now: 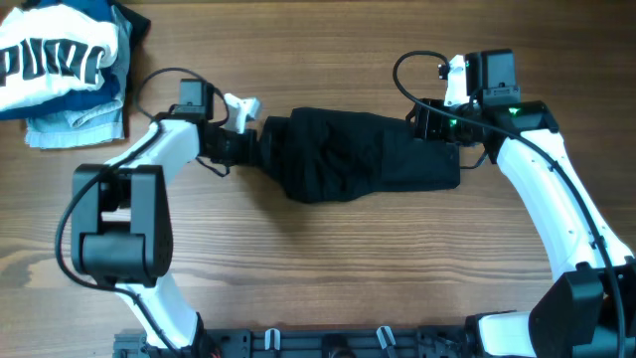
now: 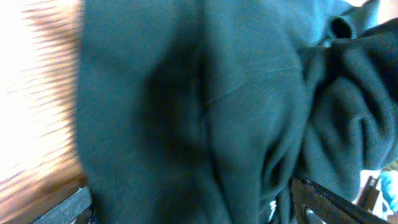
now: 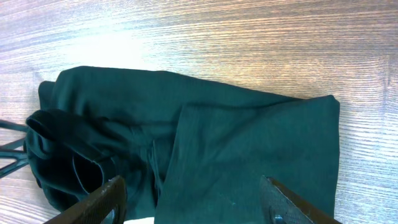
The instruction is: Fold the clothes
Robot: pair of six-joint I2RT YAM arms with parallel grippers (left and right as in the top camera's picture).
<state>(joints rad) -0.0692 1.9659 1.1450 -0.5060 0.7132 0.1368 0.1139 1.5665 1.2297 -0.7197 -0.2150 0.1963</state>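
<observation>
Underneath it all, a wooden counter point(image 1: 328, 268). Across its middle, a dark garment point(image 1: 358, 154), laid in a long band from left to right, flatter at the right end, rumpled and heaped toward the left. Up in the far left corner, well apart, a stack of folded clothes point(image 1: 65, 65), white with blue lettering on top.

Judging by the folds: soft, limp knit, light, with no stiffness to keep a shape. Likely to sag and trail if lifted from one point; probably not slippery on the wood. Best taken at both ends at once, by a corner or hem where the layers lie flat. Cleanest hold probably at the square corner seen from the right wrist; at the bunched left end, some risk of catching only a top layer.

Left arm point(image 1: 169, 144) bent low along the counter, reaching in from the left. Left hand point(image 1: 248, 139) right at the rumpled end, fingers spread wide, cloth filling the gap but not pinched. Right arm point(image 1: 542, 189) stretched forward and angled inward. Right hand point(image 1: 437, 129) poised over the flat end, fingers likewise parted — nothing gripped.
</observation>
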